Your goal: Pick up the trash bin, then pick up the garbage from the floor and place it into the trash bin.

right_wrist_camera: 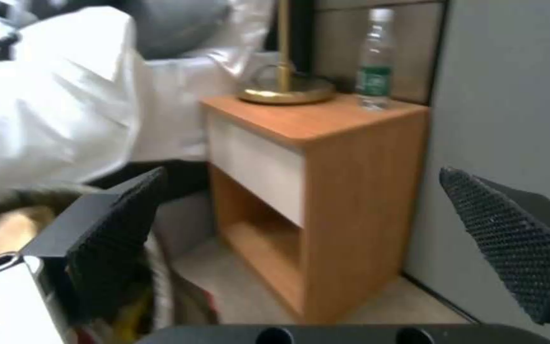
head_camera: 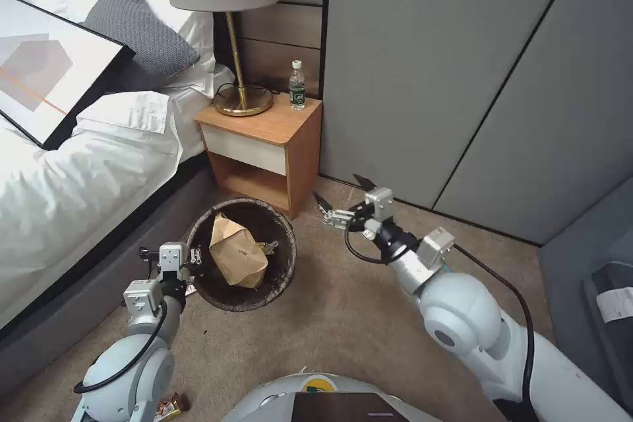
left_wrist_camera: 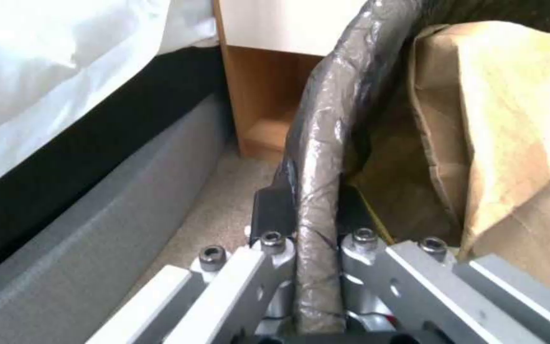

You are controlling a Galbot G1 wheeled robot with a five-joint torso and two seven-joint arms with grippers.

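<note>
On the far left a bed [head_camera: 59, 191] runs along the carpeted floor [head_camera: 343, 316]. Just beside it the left tool [head_camera: 191, 256] is closed on the near-left rim of the trash bin [head_camera: 198, 237]; the left wrist view shows its jaws pinching the bag-covered rim between them. The bin sits low by the bed frame, and whether it is touching the carpet or lifted just clear I cannot say for sure from the head view. A brown paper bag [head_camera: 236, 256] stands inside it, filling much of the opening.

So the bin is in hand and the work is at the collecting step. Near the robot's base, at the bottom left, a small wrapper [head_camera: 173, 405] lies on the floor, well apart from both tools.

Past the bin stands the nightstand [head_camera: 270, 145], a wooden surface carrying a lamp [head_camera: 227, 26] and a green-labelled bottle [head_camera: 297, 86]. To the right of it the right tool [head_camera: 339, 198] hangs in the air with its jaws spread wide and nothing between them, pointing toward the nightstand. By my reading, the next move calls for bringing this free tool down to the litter left on the floor while the left one keeps the bin steady
</note>
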